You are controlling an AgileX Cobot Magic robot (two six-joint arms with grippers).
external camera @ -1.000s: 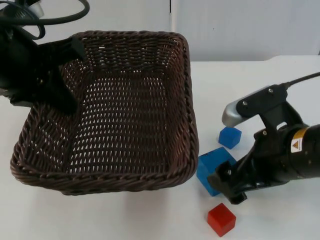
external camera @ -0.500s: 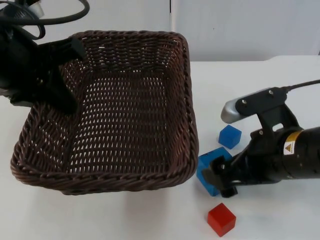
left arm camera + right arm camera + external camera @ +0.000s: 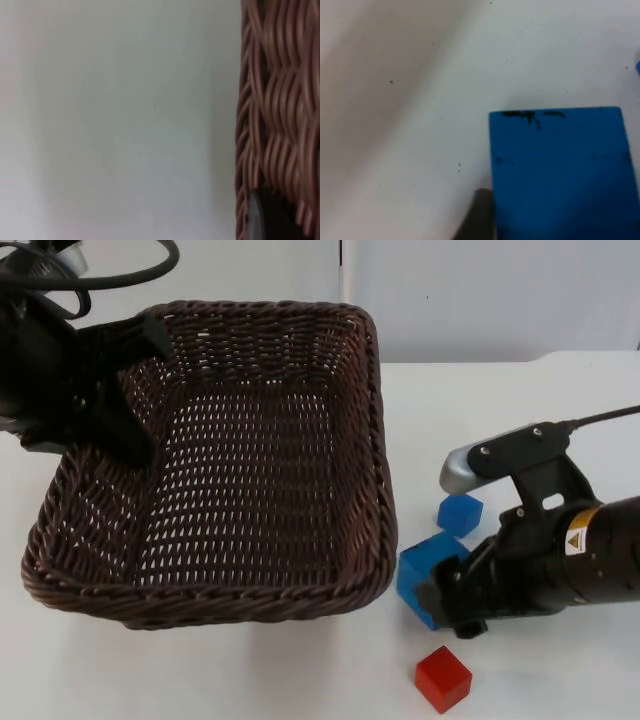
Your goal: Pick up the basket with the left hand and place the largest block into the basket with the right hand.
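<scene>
Both arms are matte black. The right arm (image 3: pixel 560 560) carries a rounded silver-grey cap at its 11 o'clock end, small screws along a black bracket, and a white label with a yellow warning triangle. The left arm (image 3: pixel 60 380) is plain black.

From the large blue block (image 3: pixel 428 578), I see the basket (image 3: pixel 215 580) wall just to its left, nearly touching. A small blue block (image 3: pixel 459 514) stands close behind it and a red block (image 3: pixel 442 678) close in front. My right gripper (image 3: pixel 447 598) sits against its right side. White table (image 3: pixel 300 670) lies open front-left.
</scene>
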